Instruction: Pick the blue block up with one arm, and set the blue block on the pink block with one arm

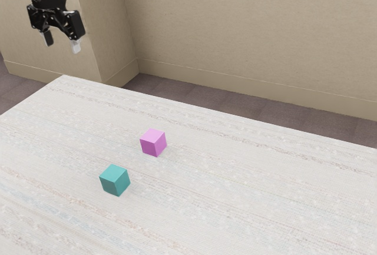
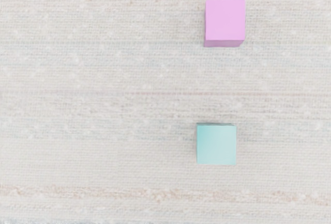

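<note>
A blue-green block (image 1: 114,179) rests on the pale wooden table (image 1: 247,196), toward the front in the exterior view. Just behind it, a short gap away, stands the pink block (image 1: 153,142). My gripper (image 1: 61,40) hangs high above the table's far corner at the exterior view's upper left, open, with nothing between its fingers. Seen from above in the wrist view, the blue-green block (image 2: 216,144) and the pink block (image 2: 225,22) lie apart on the table, both flat and upright.
Beige walls with a baseboard (image 1: 259,84) stand behind the table, and a wall corner (image 1: 112,60) juts out at the left. The table's far edge (image 1: 206,111) runs diagonally across the exterior view.
</note>
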### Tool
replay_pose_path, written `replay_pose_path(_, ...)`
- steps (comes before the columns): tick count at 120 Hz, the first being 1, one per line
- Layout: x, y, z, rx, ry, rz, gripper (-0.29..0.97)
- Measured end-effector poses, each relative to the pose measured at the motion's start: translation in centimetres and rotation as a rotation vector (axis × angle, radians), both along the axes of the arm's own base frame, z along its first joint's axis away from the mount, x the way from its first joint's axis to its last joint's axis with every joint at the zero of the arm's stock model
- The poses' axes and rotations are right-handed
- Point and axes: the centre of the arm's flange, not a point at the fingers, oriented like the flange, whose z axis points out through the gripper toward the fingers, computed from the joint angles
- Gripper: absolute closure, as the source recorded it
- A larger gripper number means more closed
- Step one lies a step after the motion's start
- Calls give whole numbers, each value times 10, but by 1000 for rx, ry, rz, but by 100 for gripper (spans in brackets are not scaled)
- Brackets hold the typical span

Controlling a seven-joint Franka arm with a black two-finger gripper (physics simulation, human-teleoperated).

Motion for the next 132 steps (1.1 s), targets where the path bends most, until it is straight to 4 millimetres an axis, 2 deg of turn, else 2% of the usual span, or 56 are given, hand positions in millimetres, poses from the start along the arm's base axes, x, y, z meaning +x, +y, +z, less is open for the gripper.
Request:
replay_pose_path(20, -4, 17, 1, -11, -3, 29, 0)
replay_pose_path(25, -21, 16, 40, -7, -79, 29, 0)
replay_pose_path(28, -47, 11, 85, 0, -160, 24, 0)
replay_pose_path(31, -83, 2, 130, 3, -242, 12, 0)
replay_pose_path(34, -122, -6, 161, 3, -300, 1, 0)
replay_pose_path(38, -173, -12, 180, -4, -338, -9, 0)
replay_pose_path(42, -207, -15, 179, -13, -336, -13, 0)
replay_pose_path(46, -228, -16, 161, -24, -305, -16, 0)
replay_pose_path(50, -239, -17, 134, -35, -263, -20, 0)
replay_pose_path(61, -249, -20, 51, -60, -148, -28, 0)
replay_pose_path(68, -248, -23, 1, -69, -86, -32, 0)
replay_pose_path(79, -224, -28, -85, -71, 24, -33, 0)
replay_pose_path(88, -191, -29, -138, -66, 94, -28, 0)
replay_pose_path(95, -162, -39, -179, -53, 140, -36, 0)
replay_pose_path(116, -120, -58, -294, -115, 158, 11, 0)
replay_pose_path(123, -106, -60, -322, -136, 138, 31, 0)
replay_pose_path(132, -93, -60, -337, -149, 90, 38, 0)
